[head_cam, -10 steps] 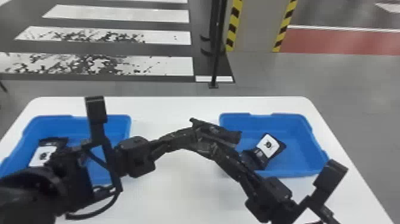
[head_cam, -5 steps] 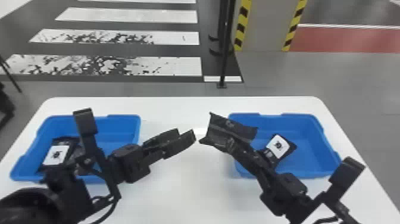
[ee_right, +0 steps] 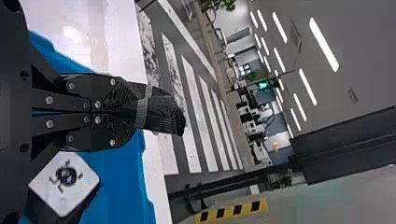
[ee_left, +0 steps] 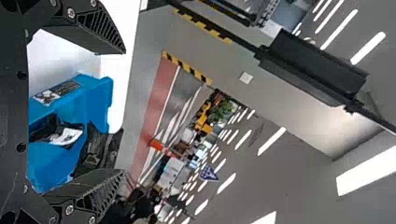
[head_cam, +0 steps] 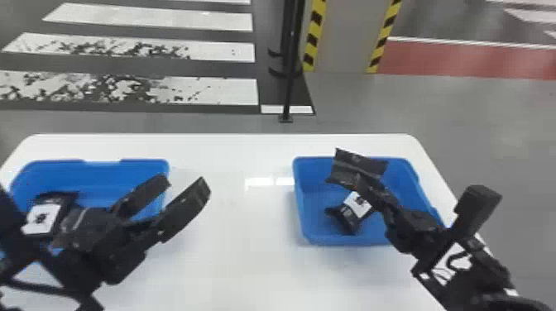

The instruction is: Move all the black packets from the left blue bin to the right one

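Observation:
In the head view, my left gripper [head_cam: 182, 194] stands open beside the left blue bin [head_cam: 144, 165], where a black packet [head_cam: 40, 217] with a white label lies. My right gripper [head_cam: 368, 184] is shut on a black packet [head_cam: 359, 163], above the right blue bin [head_cam: 304, 223]. Inside that bin rests another labelled packet [head_cam: 358, 206]. In the left wrist view, my left gripper [ee_left: 122, 112] has its fingers wide apart, with a blue bin [ee_left: 100, 105] beyond. The right wrist view has my right gripper [ee_right: 137, 109] clamping the dark packet [ee_right: 166, 114], with a labelled packet [ee_right: 67, 179] beside it.
Both bins stand on a white table [head_cam: 231, 215], with a wide stretch of tabletop between them. Past its far edge, a thin black post [head_cam: 288, 82] rises from the floor near a pillar [head_cam: 343, 37] with yellow and black stripes.
My left gripper, earlier close to the held packet, has drawn back left and its fingers are farther apart. My right gripper still holds the packet and is now farther over the right bin.

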### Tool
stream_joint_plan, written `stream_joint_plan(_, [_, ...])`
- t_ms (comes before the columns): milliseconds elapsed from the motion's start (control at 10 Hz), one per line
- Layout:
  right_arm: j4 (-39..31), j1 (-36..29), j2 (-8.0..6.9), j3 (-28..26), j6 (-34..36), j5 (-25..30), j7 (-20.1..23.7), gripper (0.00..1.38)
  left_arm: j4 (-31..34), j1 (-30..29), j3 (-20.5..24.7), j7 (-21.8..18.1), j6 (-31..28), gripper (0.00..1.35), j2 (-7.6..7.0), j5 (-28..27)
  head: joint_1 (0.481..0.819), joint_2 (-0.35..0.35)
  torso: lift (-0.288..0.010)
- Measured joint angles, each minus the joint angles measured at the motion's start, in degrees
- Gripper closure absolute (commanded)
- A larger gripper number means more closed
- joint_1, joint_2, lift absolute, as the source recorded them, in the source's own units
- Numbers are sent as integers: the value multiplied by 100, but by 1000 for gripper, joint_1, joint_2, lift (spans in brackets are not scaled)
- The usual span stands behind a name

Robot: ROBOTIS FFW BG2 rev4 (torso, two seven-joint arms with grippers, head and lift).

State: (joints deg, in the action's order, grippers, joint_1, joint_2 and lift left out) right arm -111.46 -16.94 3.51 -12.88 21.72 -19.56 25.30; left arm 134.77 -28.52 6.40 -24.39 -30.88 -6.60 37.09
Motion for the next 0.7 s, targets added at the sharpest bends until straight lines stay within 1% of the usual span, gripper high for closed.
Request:
stream_joint_plan(100, [260,194,51,-155,44,206,-41,1266,258,-365,39,202,320,154,5,-154,695,-162,-139])
stream_joint_plan(200, [519,393,105,-271,140,445,-95,1239,467,-742,81,328,511,154,14,-220,695,-180,-139])
stream_joint_plan(300, [752,558,147,-346,213,645,-130,1190,559,-1012,151,355,600,156,36,-231,695,-193,-139])
stream_joint_plan(400, [948,691,182,-439,322,846,-178,1053,651,-1276,254,383,654,156,74,-253,695,-200,-139])
stream_joint_plan(500, [1010,720,192,-520,430,953,-210,736,700,-1416,332,392,671,156,103,-266,695,-212,-139])
stream_joint_plan(600, [1019,694,191,-582,507,995,-239,337,725,-1490,417,392,705,156,134,-272,695,-216,-139])
stream_joint_plan(700, [851,583,165,-600,542,1040,-322,73,732,-1506,520,392,742,156,169,-311,695,-209,-139])
